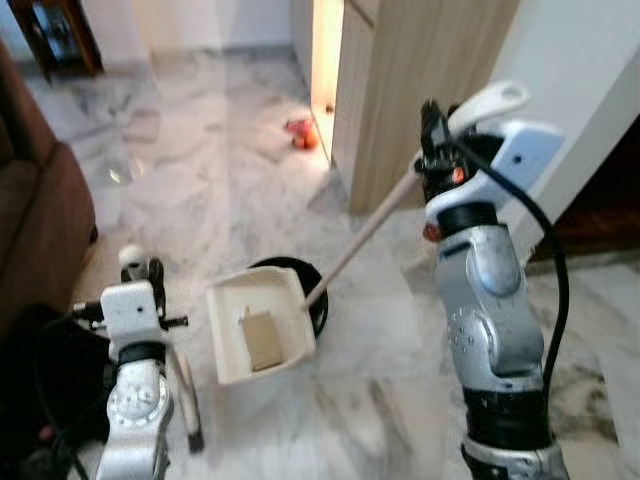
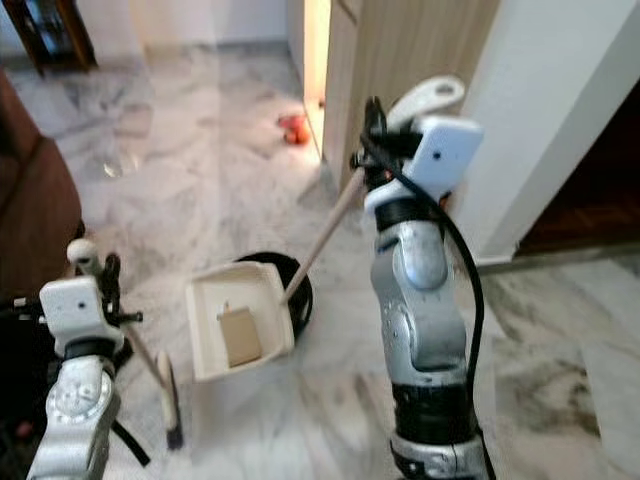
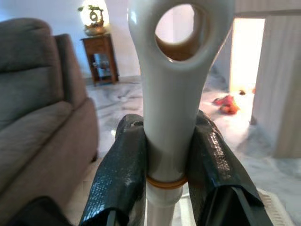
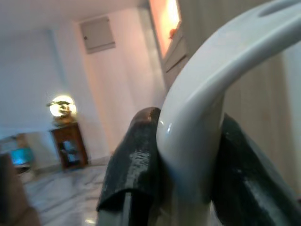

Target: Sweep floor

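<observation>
Left gripper [image 3: 167, 165] clamps the broom [image 1: 185, 395] handle beside the dustpan [image 1: 258, 322]. Right gripper [image 4: 188, 155] clamps the dustpan's handle above it; cardboard [image 1: 262, 340] lies inside.

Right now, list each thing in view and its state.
Left gripper: shut on the broom handle.
Right gripper: shut on the dustpan handle.
Dustpan: on the floor, holding a brown piece.
Broom: upright, head on the floor.
</observation>
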### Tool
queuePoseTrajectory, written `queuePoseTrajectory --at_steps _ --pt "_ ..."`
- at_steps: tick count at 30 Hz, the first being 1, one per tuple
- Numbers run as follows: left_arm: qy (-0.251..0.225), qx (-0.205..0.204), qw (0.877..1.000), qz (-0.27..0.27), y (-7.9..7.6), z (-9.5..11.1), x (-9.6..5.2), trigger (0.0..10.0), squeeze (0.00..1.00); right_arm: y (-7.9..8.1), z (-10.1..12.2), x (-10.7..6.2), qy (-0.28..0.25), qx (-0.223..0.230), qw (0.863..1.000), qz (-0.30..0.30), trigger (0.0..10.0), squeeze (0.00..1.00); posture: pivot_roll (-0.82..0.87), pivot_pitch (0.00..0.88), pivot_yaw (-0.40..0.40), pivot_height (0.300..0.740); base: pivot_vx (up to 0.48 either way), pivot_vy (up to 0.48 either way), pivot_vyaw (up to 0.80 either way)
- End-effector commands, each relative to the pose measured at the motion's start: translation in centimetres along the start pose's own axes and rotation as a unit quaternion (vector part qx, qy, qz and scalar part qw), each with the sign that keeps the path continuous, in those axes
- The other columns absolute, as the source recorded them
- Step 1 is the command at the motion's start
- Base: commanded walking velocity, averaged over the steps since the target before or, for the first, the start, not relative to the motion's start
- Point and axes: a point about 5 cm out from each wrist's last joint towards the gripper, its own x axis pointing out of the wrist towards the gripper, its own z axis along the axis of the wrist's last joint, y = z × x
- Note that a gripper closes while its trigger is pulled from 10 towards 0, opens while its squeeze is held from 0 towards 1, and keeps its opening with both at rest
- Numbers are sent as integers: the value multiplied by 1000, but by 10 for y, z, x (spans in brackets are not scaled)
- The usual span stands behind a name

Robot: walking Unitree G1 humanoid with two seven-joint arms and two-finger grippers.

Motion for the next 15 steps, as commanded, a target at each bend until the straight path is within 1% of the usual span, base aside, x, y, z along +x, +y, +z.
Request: queuePoseTrajectory --at_steps 1,5,7,15 --pt "-27 14 999 11 8 10 6 10000 0 13 17 3 -42 10 999 22 10000 0 141 52 -18 740 319 0 800" --pt "-27 13 1000 10 7 10 5 10000 0 13 17 3 -42 13 999 23 10000 0 137 58 -18 740 322 0 800" --pt "-27 12 1000 11 7 10 5 10000 0 14 16 3 -39 19 999 25 10000 0 141 61 -20 740 321 0 0" --pt "-28 12 999 13 7 11 5 10000 0 15 16 3 -38 21 999 27 10000 0 144 64 -21 740 320 0 0"
